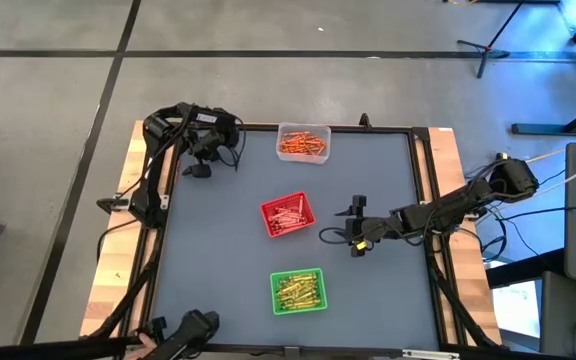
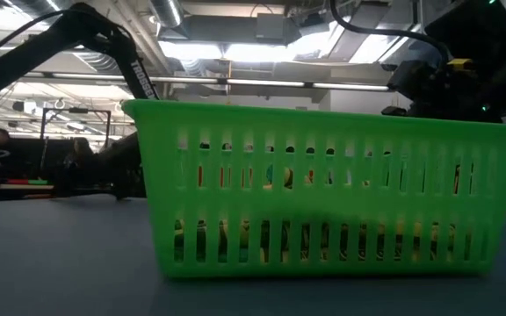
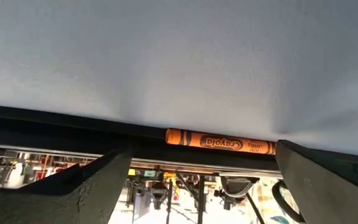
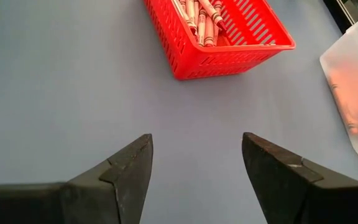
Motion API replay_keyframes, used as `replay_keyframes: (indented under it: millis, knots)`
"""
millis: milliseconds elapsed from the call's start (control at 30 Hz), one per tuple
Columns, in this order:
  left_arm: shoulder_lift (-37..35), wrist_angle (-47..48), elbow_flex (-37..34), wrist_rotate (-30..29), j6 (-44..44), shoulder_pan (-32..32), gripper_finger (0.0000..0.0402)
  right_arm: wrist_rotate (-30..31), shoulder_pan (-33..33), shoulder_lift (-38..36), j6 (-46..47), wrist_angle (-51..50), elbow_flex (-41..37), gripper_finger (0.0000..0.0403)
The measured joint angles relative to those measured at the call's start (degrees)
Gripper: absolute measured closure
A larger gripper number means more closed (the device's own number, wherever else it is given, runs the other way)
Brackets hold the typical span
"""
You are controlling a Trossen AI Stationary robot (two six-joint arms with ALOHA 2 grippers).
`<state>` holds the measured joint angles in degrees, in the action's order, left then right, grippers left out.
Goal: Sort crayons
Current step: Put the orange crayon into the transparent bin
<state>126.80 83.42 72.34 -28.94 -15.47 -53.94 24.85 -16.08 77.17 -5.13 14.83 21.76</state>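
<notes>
Viewing an orange crayon lying against the table's edge rail at twelve o'clock of the spread, empty left gripper; I am judging it light, stiff, slippery, best pinched mid-barrel; right gripper spread too

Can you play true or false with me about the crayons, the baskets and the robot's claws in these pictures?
1. The red basket has crayons in it. True.
2. The green basket sits at the far end of the table, beside the left arm. False: the clear tub of orange crayons sits there; the green basket is at the near end.
3. The right gripper is squeezing a crayon. False: its fingers are open over bare table with nothing between them.
4. An orange crayon lies by the table's dark edge, in front of the left gripper. True.
5. The left gripper is open. True.
</notes>
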Motion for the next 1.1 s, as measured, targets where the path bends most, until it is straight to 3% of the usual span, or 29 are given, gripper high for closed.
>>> replay_keyframes:
  millis: [600,800,967,1100]
  knots:
    - [-0.79,-1.24,-1.95,-2.62,4.66,1.49,0.0021,-0.01,-0.02,0.01,-0.08,-0.06,0.00,0.0157]
    - [-2.99,0.44,-2.05,-7.67,8.38,1.36,0.0021,-0.03,-0.02,0.00,-1.06,0.30,0.02,0.0157]
    - [-3.02,-0.71,-2.08,-17.10,8.77,1.22,0.0021,-0.01,-0.02,0.00,-1.55,1.85,0.02,0.0157]
    - [-3.04,-3.62,-2.08,-18.77,5.73,0.11,0.0021,-0.03,-0.02,0.00,-1.83,2.12,0.02,0.0157]
